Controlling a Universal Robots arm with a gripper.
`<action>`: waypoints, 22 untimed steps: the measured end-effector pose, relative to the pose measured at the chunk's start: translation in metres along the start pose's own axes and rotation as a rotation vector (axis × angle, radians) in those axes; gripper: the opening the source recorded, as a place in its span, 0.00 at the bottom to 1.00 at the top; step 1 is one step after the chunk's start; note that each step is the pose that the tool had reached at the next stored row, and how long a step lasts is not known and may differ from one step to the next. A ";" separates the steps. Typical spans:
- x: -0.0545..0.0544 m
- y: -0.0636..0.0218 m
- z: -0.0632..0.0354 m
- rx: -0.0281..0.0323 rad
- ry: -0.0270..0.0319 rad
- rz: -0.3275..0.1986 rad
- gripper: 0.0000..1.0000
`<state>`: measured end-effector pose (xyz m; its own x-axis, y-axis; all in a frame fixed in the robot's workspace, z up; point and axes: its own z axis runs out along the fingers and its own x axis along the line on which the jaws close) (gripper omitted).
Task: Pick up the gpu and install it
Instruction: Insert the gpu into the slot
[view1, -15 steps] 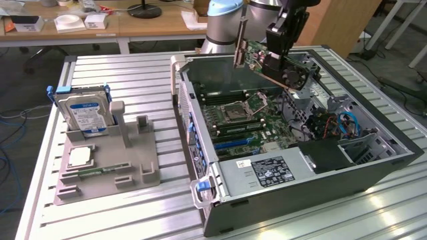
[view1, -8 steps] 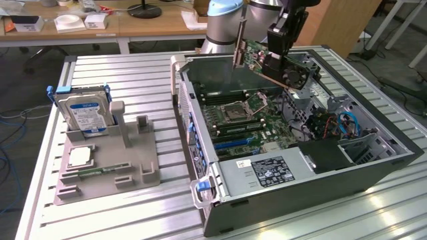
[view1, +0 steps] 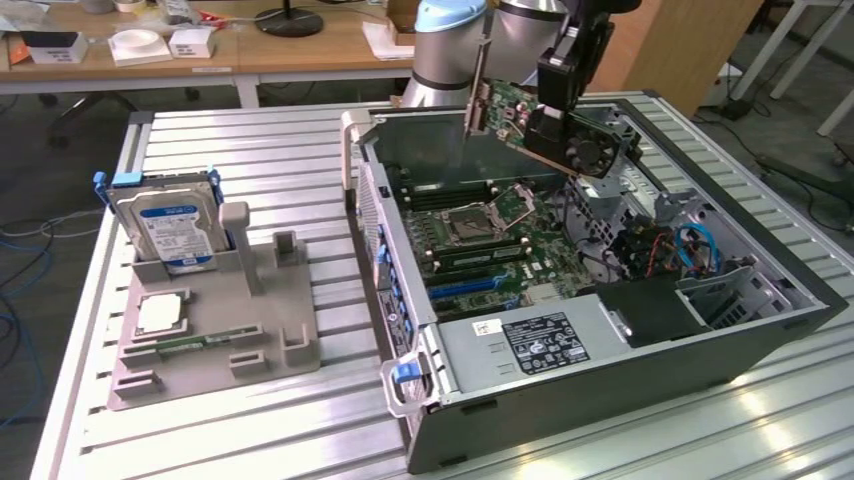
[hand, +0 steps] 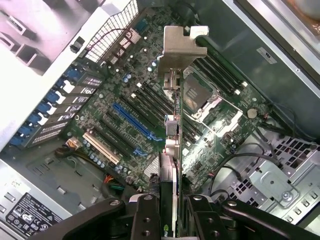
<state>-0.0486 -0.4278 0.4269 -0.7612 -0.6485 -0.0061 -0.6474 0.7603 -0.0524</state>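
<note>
Open computer case (view1: 587, 400) sits under the claw (hand: 170, 207), motherboard (view1: 501, 250) and blue slot (hand: 132, 122) exposed. Claw is clamped on the gpu (hand: 175, 145), which hangs below it.

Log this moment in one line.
gripper: shut on green-and-black gpu card with silver bracket | location: above open black computer case | state: not seated

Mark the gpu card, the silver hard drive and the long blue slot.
Green gpu card with silver bracket (view1: 511, 108): exterior view, green board face.
Silver hard drive with blue-white label (view1: 174, 232): exterior view, its label.
Long blue plastic motherboard slot (hand: 131, 121): wrist view, middle of slot.
</note>
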 end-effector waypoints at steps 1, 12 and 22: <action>0.000 0.0000 0.0000 0.0000 -0.0002 -0.005 0.26; 0.000 -0.0001 0.0000 -0.0004 -0.0034 -0.067 0.26; 0.000 -0.0001 -0.0001 -0.0007 -0.0064 -0.125 0.26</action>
<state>-0.0486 -0.4280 0.4270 -0.6743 -0.7384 -0.0059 -0.7372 0.6736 -0.0525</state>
